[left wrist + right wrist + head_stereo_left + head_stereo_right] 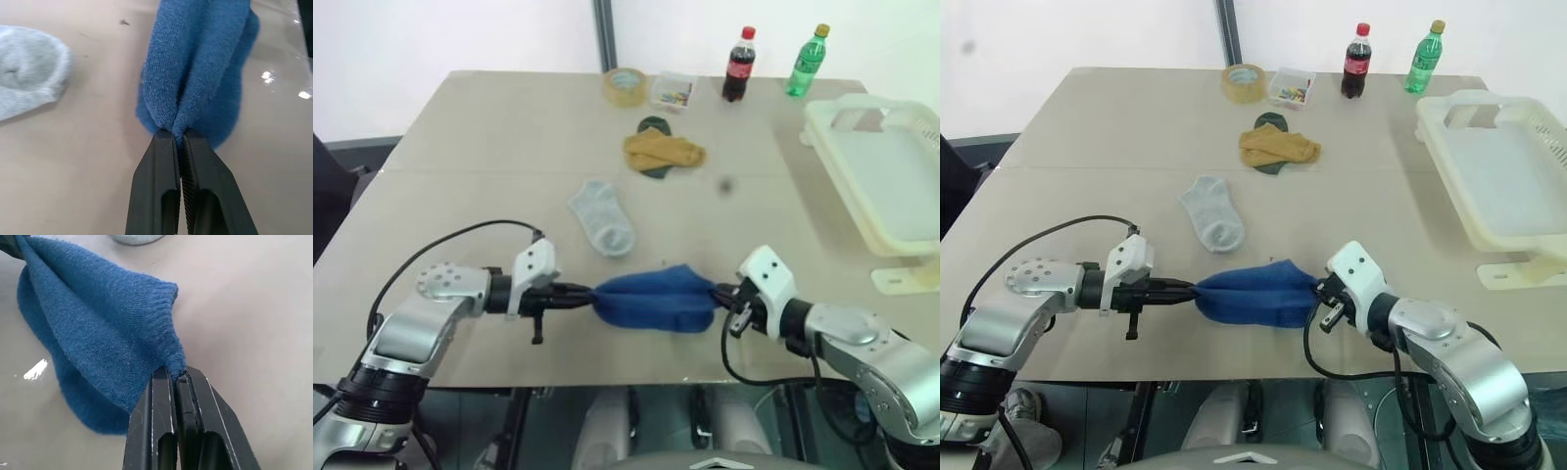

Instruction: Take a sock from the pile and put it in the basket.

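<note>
Fingers of both arms are pinched tight on the blue sock (pixel 656 299), left gripper (pixel 585 294) at one end, right gripper (pixel 720 292) at the other, its length stretched crosswise just above the counter (pixel 489 166). Basket (pixel 886 186) lies ahead and to the right, so the right arm is nearer. The pile (pixel 661 150) sits well beyond.

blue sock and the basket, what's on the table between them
Nothing: in the left eye view the tabletop from the blue sock to the cream-white basket is bare. The grey sock lies off to the other side.
</note>
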Robot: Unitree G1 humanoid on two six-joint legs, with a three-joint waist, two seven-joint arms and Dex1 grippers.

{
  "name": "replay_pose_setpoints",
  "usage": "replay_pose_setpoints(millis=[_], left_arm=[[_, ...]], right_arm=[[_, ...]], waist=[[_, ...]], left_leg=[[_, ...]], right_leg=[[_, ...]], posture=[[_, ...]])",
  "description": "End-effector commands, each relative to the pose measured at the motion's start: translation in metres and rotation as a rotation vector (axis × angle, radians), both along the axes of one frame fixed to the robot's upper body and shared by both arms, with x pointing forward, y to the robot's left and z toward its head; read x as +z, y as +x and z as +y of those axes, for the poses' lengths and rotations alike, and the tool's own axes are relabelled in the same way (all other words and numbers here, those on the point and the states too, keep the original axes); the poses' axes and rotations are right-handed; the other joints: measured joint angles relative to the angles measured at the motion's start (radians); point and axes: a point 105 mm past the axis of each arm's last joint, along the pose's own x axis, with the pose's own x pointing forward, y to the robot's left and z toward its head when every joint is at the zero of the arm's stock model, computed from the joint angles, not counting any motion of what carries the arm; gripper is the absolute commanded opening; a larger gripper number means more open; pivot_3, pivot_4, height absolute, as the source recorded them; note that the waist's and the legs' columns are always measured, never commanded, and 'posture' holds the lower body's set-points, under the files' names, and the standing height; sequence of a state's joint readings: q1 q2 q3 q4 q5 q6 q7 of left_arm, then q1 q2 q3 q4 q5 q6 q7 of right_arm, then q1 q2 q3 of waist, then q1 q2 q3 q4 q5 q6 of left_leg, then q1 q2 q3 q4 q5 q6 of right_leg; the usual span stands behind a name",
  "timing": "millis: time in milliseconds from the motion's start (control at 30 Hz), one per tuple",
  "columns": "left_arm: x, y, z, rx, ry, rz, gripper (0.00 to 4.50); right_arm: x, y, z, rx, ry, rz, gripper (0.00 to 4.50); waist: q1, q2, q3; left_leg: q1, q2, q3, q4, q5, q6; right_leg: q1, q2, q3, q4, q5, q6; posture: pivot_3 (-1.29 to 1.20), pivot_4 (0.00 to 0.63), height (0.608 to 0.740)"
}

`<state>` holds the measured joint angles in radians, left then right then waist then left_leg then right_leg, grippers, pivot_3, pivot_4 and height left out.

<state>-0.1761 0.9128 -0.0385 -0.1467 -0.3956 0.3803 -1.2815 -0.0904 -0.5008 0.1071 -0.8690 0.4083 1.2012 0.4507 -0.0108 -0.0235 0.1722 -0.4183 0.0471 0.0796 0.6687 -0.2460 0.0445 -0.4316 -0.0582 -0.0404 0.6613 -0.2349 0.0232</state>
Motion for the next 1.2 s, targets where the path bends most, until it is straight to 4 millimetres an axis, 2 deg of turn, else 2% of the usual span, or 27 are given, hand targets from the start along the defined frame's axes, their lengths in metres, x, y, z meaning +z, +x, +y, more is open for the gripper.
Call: replay_pose_setpoints(millis=[33,67,100,167,200,233,300,333,467,500,533,567,633,733,933,1067,1133,1200], left_arm=[[0.007,-0.004,-0.003,-0.034,0.008,-0.006,0.35],[0.007,-0.004,-0.003,-0.035,0.009,-0.009,0.72],[0.006,-0.004,-0.003,-0.036,0.015,-0.006,1.06],[0.005,-0.004,-0.003,-0.036,0.029,-0.011,1.88],[0.005,-0.003,-0.002,-0.034,0.033,-0.015,2.44],[0.005,-0.003,-0.003,-0.033,0.035,-0.02,2.78],[0.006,-0.001,-0.002,-0.016,0.033,-0.03,3.87],[0.007,0.0,-0.001,-0.009,0.028,-0.031,3.89],[0.017,0.001,0.006,0.042,-0.022,0.015,3.89],[0.018,0.0,0.008,0.052,-0.025,0.033,3.89],[0.018,-0.001,0.01,0.057,-0.021,0.045,3.89],[0.017,-0.001,0.01,0.064,-0.017,0.058,3.89],[0.014,-0.002,0.008,0.073,-0.028,0.096,3.89],[0.004,-0.004,-0.001,0.09,-0.024,0.151,3.89],[-0.017,-0.004,-0.004,0.114,0.077,0.199,3.89],[-0.024,-0.005,-0.015,0.074,0.101,0.195,3.89],[-0.018,-0.007,-0.031,0.02,0.035,0.195,3.89],[-0.008,-0.006,-0.045,-0.02,-0.045,0.186,3.89]], right_arm=[[0.007,-0.004,-0.002,-0.005,0.003,-0.026,0.01],[0.005,-0.005,-0.002,-0.004,0.0,-0.021,0.0],[0.001,-0.007,-0.002,0.005,0.001,-0.001,0.51],[-0.003,-0.01,-0.003,0.015,0.003,0.019,1.06],[-0.004,-0.01,-0.005,0.012,-0.005,0.017,1.58],[-0.004,-0.009,-0.007,0.009,-0.012,0.012,1.98],[0.001,-0.008,-0.013,0.004,-0.02,-0.025,3.03],[0.005,-0.008,-0.015,0.01,-0.015,-0.047,3.45],[0.025,-0.011,-0.018,0.07,0.056,-0.114,3.45],[0.03,-0.013,-0.018,0.1,0.071,-0.129,2.79],[0.033,-0.014,-0.018,0.128,0.085,-0.136,2.56],[0.036,-0.015,-0.017,0.152,0.101,-0.139,2.05],[0.039,-0.016,-0.012,0.212,0.122,-0.148,1.37],[0.031,-0.013,-0.001,0.323,0.125,-0.149,0.1],[-0.004,0.01,0.016,0.474,0.089,-0.14,0.01],[-0.03,0.018,0.022,0.546,0.034,-0.112,0.01],[-0.04,0.02,0.022,0.574,-0.008,-0.099,0.01],[-0.041,0.022,0.022,0.57,-0.01,-0.095,0.01]], waist=[[0.0,0.0,0.0],[0.0,0.0,0.0],[0.0,0.0,0.0],[0.0,0.0,0.0],[0.0,0.0,0.0],[0.0,0.0,0.0],[0.0,0.0,0.0],[0.001,0.0,0.0],[0.001,0.0,0.0],[0.0,-0.001,0.0],[0.0,-0.001,0.0],[0.0,-0.001,0.0],[0.0,-0.001,0.0],[-0.001,-0.001,0.0],[0.002,-0.001,0.0],[0.012,0.0,-0.001],[0.02,0.0,-0.002],[0.026,0.0,-0.002]], left_leg=[[0.0,0.0,0.0,0.0,0.0,0.0],[0.0,0.0,0.0,0.0,0.0,0.0],[0.0,0.0,0.0,0.0,0.0,0.0],[0.0,0.0,0.0,0.0,0.0,0.0],[0.0,0.0,0.0,0.0,0.0,0.0],[0.0,0.0,0.0,0.0,0.0,0.0],[0.0,0.0,0.0,0.0,0.0,0.0],[0.0,0.0,0.0,0.0,0.0,0.0],[0.0,0.0,0.0,0.0,0.0,0.0],[0.0,0.001,0.0,0.0,0.0,0.0],[0.0,0.001,0.0,0.0,0.0,0.0],[0.0,0.001,0.0,0.0,0.0,0.0],[0.001,0.002,0.0,0.0,0.0,0.0],[0.001,0.002,0.0,0.001,0.0,0.0],[0.002,0.001,0.0,0.001,0.0,0.0],[0.003,0.0,0.0,0.002,0.0,0.0],[0.003,0.0,0.0,0.002,0.0,0.0],[0.004,0.0,0.0,0.003,0.0,0.0]], right_leg=[[0.0,0.0,0.0,0.0,0.0,0.0],[0.0,0.0,0.0,0.0,0.0,0.0],[0.0,0.0,0.0,0.0,0.0,0.0],[0.0,0.0,0.0,0.0,0.0,0.0],[0.0,0.0,0.0,0.0,0.0,0.0],[0.0,0.0,0.0,0.0,0.0,0.0],[0.0,0.0,0.0,0.0,0.0,0.0],[0.0,0.0,0.0,0.0,0.0,0.0],[0.0,0.001,0.0,0.0,0.0,0.001],[0.0,0.001,0.0,0.0,0.0,0.002],[0.0,0.002,0.0,0.0,0.0,0.002],[0.0,0.002,0.0,0.0,0.0,0.002],[0.0,0.003,0.001,0.0,0.0,0.002],[0.0,0.003,0.001,0.0,0.0,0.002],[0.001,0.004,0.002,0.001,-0.001,0.001],[0.003,0.003,0.002,0.001,0.0,0.001],[0.003,0.003,0.002,0.001,0.001,-0.001],[0.004,0.003,0.002,0.001,0.001,-0.001]], posture=[[0.0,0.15,0.74],[0.0,0.15,0.74],[0.0,0.15,0.74],[0.0,0.15,0.74],[0.0,0.15,0.74],[0.0,0.15,0.74],[0.0,0.15,0.74],[0.0,0.15,0.74],[0.0,0.15,0.74],[0.0,0.15,0.74],[0.0,0.15,0.74],[0.0,0.15,0.74],[0.0,0.15,0.74],[0.0,0.15,0.74],[0.0,0.15,0.74],[0.0,0.15,0.74],[0.0,0.15,0.74],[0.0,0.15,0.74]])
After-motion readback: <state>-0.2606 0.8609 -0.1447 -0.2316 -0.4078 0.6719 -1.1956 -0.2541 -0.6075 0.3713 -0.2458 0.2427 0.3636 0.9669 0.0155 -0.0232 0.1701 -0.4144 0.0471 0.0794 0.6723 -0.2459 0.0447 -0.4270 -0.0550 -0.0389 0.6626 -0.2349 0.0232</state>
